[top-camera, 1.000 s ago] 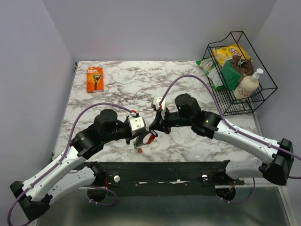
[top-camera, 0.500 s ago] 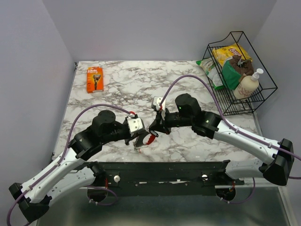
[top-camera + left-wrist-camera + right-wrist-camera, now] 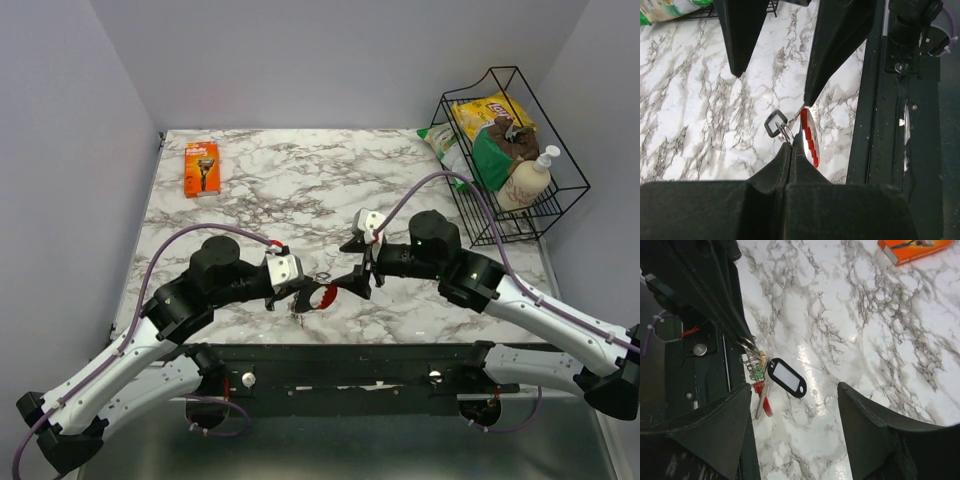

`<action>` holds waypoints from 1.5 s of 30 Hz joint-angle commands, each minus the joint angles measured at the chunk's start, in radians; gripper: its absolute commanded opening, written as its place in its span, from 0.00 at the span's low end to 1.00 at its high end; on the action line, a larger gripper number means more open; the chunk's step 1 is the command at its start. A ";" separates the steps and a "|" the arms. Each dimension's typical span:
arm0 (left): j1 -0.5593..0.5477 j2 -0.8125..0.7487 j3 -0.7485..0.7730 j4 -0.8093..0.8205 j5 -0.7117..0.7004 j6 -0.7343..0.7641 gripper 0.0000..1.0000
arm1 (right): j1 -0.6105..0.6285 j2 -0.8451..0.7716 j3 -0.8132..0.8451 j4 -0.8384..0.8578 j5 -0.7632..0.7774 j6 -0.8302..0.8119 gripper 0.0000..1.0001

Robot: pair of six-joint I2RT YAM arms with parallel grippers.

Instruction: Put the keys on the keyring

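Note:
My left gripper (image 3: 300,297) is shut on the keys (image 3: 757,374), pinching the wire ring at the top of the bunch just above the table's front edge. Yellow and green heads, silvery blades and a red piece (image 3: 809,137) hang from its tips (image 3: 791,146). The keyring (image 3: 786,377), a black oblong loop with a pale middle, dangles from the same bunch and shows small in the left wrist view (image 3: 775,123). My right gripper (image 3: 352,263) stands open a short way to the right, with the bunch in front of its spread fingers (image 3: 795,392) and nothing between them.
An orange razor box (image 3: 201,167) lies at the back left. A black wire basket (image 3: 556,196) with snack bags and a pump bottle stands at the back right. The black mounting rail (image 3: 340,360) runs along the front edge, right under the bunch.
My right gripper has opened and drawn back to the right, away from the bunch. The left gripper stays shut on the keys and has barely shifted.

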 commanded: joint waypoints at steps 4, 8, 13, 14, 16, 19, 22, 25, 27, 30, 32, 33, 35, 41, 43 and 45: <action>-0.001 -0.025 -0.002 0.075 0.057 0.034 0.00 | 0.003 -0.137 -0.039 0.077 -0.080 -0.055 0.83; -0.001 -0.036 -0.011 0.098 0.090 0.046 0.00 | 0.002 -0.157 -0.028 0.086 -0.191 -0.067 0.83; -0.001 -0.047 -0.010 0.123 0.147 0.045 0.00 | 0.003 -0.123 0.013 0.085 -0.327 -0.069 0.72; -0.001 -0.047 -0.007 0.123 0.155 0.043 0.00 | 0.002 -0.105 0.019 0.083 -0.348 -0.067 0.66; -0.001 -0.047 -0.005 0.130 0.167 0.039 0.00 | 0.003 -0.091 0.037 0.083 -0.390 -0.063 0.63; -0.003 -0.044 0.001 0.139 0.190 0.031 0.00 | 0.002 -0.068 0.048 0.085 -0.420 -0.057 0.58; -0.001 -0.041 0.006 0.147 0.204 0.028 0.00 | 0.002 -0.056 0.057 0.086 -0.423 -0.054 0.55; -0.001 -0.035 0.006 0.161 0.216 0.020 0.00 | 0.003 -0.043 0.064 0.089 -0.432 -0.049 0.52; -0.001 -0.031 0.006 0.166 0.224 0.016 0.00 | 0.002 -0.036 0.065 0.092 -0.437 -0.048 0.52; -0.001 -0.025 0.012 0.178 0.232 0.011 0.00 | 0.003 -0.019 0.065 0.101 -0.435 -0.044 0.52; -0.001 -0.024 0.015 0.176 0.236 0.008 0.00 | 0.003 -0.008 0.067 0.105 -0.438 -0.038 0.50; -0.003 -0.024 0.016 0.176 0.235 0.006 0.00 | 0.002 -0.003 0.068 0.106 -0.437 -0.038 0.50; -0.001 -0.024 0.018 0.176 0.238 0.008 0.00 | 0.002 0.006 0.067 0.111 -0.423 -0.037 0.49; -0.001 -0.034 0.018 0.179 0.236 -0.001 0.00 | 0.002 0.010 0.062 0.115 -0.411 -0.035 0.36; -0.001 -0.039 0.015 0.188 0.236 -0.006 0.00 | 0.002 0.007 0.061 0.117 -0.409 -0.034 0.32; -0.001 -0.042 0.012 0.198 0.239 -0.012 0.00 | 0.002 0.007 0.062 0.117 -0.415 -0.032 0.26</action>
